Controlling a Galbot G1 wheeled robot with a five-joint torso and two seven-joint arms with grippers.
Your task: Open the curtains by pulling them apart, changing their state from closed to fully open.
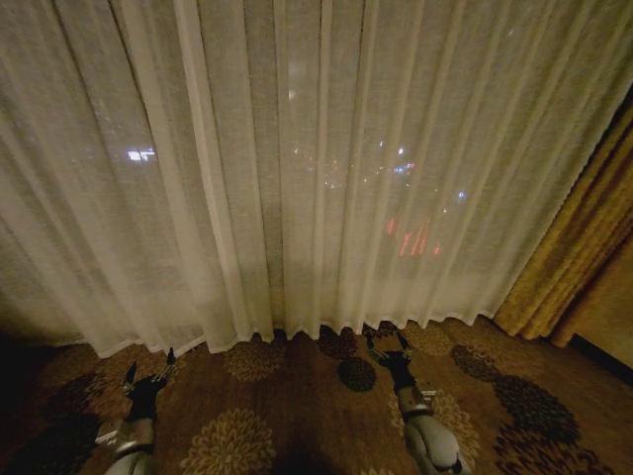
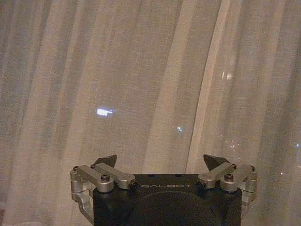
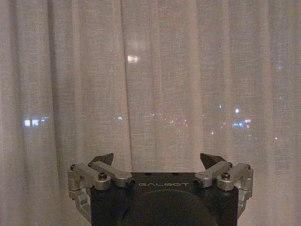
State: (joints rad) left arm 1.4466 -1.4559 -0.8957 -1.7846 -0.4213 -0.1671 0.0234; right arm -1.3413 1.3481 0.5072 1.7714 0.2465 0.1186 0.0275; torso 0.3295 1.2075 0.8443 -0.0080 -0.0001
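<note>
The sheer cream curtains [image 1: 297, 168] hang closed across the window, their pleats reaching a wavy hem just above the carpet, and city lights glow through the fabric. My left gripper [image 1: 149, 366] is low at the left, open, a short way in front of the hem. My right gripper [image 1: 387, 341] is low at the centre right, open, close to the hem. In the left wrist view the open gripper [image 2: 160, 161] faces the pleated curtains [image 2: 141, 84] with nothing between its fingers. In the right wrist view the open gripper [image 3: 157, 158] likewise faces the curtains [image 3: 160, 80].
A thick mustard-gold drape [image 1: 584, 237] hangs at the right beside the sheer fabric. Brown carpet with round floral medallions [image 1: 297, 396] covers the floor in front of the window.
</note>
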